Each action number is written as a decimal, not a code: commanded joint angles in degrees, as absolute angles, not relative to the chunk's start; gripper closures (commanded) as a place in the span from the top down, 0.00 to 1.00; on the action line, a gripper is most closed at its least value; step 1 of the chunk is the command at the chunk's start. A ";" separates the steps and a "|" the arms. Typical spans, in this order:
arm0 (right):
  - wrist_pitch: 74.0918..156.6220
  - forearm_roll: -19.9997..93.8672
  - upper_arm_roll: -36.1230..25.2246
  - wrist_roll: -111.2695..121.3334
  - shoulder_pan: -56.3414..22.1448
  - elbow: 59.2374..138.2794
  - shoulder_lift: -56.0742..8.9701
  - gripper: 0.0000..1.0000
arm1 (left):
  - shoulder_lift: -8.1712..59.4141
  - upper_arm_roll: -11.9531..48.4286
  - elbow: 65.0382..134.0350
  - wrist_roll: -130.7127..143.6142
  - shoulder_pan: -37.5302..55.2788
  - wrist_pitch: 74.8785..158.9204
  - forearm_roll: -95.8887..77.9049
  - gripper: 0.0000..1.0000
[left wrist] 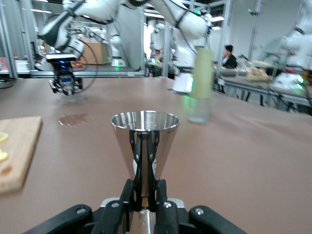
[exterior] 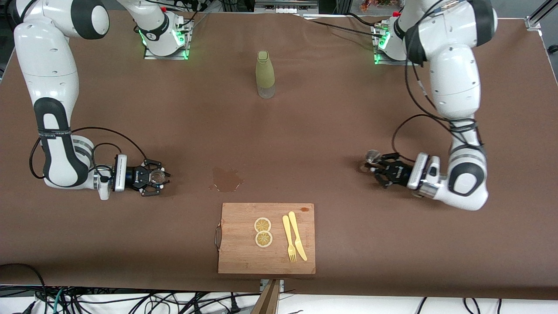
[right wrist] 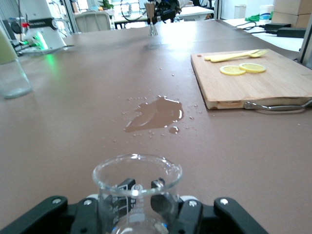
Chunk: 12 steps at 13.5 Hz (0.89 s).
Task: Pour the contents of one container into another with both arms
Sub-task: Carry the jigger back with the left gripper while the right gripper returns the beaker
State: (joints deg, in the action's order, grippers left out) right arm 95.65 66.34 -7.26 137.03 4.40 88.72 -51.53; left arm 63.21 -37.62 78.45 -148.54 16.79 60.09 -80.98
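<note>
My left gripper is low over the table at the left arm's end, shut on the narrow waist of the silver jigger. The left wrist view shows the jigger upright, its open cone above the shut fingers. At the right arm's end my right gripper is low over the table, shut on the clear glass cup. In the right wrist view the cup stands upright with its rim up, and the black fingers show through the glass. I cannot tell whether either vessel holds liquid.
An olive-green bottle stands mid-table near the bases. A wet spill lies between the grippers. Nearer the camera lies a wooden cutting board with two lemon slices, a yellow fork and a knife.
</note>
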 commanded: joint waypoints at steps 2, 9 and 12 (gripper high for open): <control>89.92 66.18 -7.73 139.47 4.57 91.48 -50.36 0.26 | 62.13 -37.70 79.45 -156.61 11.36 58.53 -74.01 0.00; 88.77 64.61 -9.23 141.77 4.57 91.50 -50.89 0.32 | 64.77 -38.50 76.99 -147.22 4.31 62.57 -86.99 0.00; 88.68 62.49 -9.49 142.55 4.57 91.67 -51.15 0.33 | 65.39 -39.02 77.26 -145.46 3.78 65.99 -89.37 0.00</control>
